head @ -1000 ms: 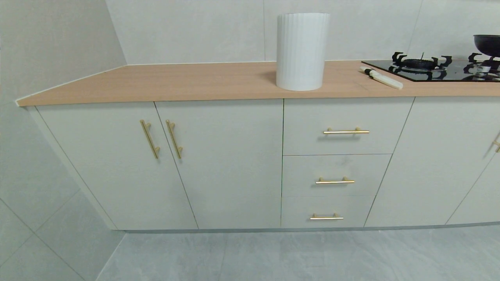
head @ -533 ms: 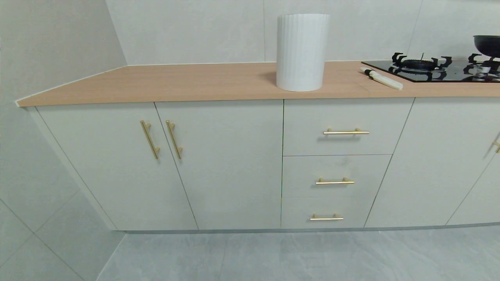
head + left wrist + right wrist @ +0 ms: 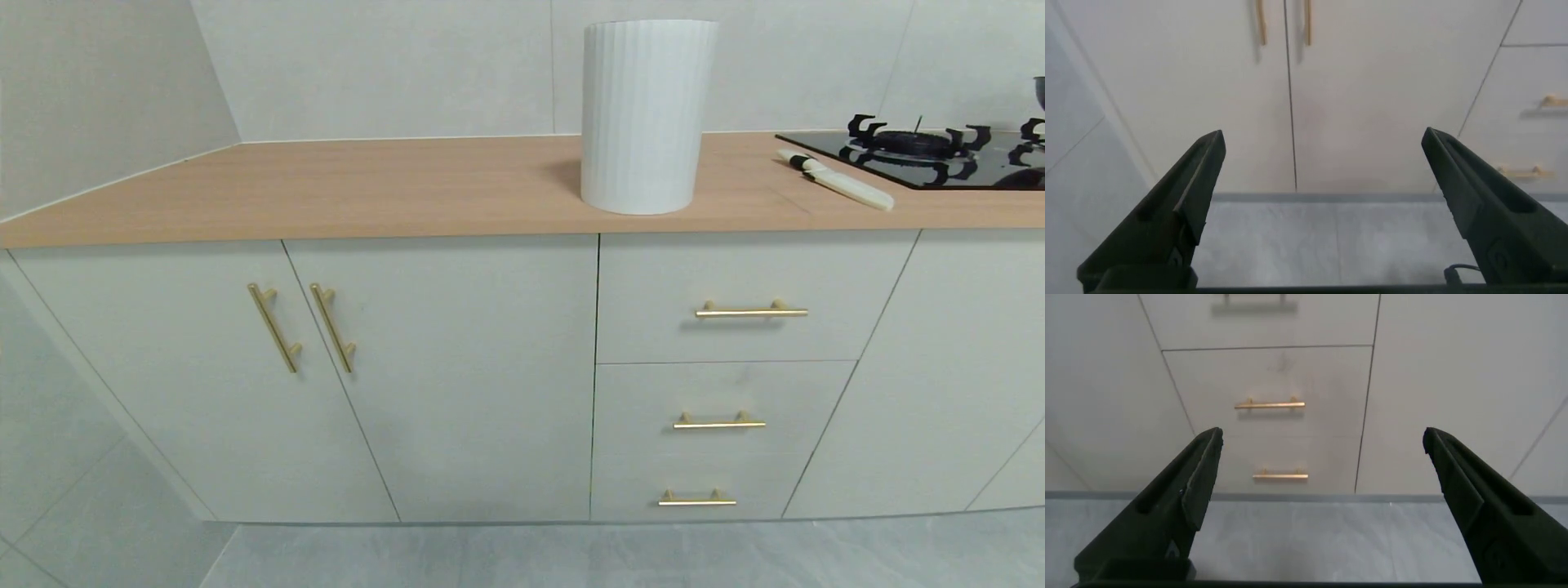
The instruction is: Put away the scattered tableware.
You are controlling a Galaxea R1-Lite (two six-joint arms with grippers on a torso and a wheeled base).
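Note:
A white knife with a black band (image 3: 836, 180) lies on the wooden countertop (image 3: 367, 188) beside the black gas hob (image 3: 922, 159). A tall white ribbed canister (image 3: 645, 118) stands on the counter to the knife's left. My left gripper (image 3: 1323, 163) is open, held low before the cupboard doors (image 3: 1290, 90) with nothing between its fingers. My right gripper (image 3: 1323, 457) is open too, low in front of the drawers (image 3: 1270, 404), holding nothing.
Below the counter are two cupboard doors with gold handles (image 3: 302, 327) and a stack of three drawers (image 3: 722, 367) with gold bar handles. A wall corner closes the left end of the counter (image 3: 98, 98). Grey tiled floor (image 3: 490, 555) lies in front.
The whole head view has shifted: the counter and cabinets look larger and sit lower and spread outward, so the camera has moved closer. Nothing on the counter has moved.

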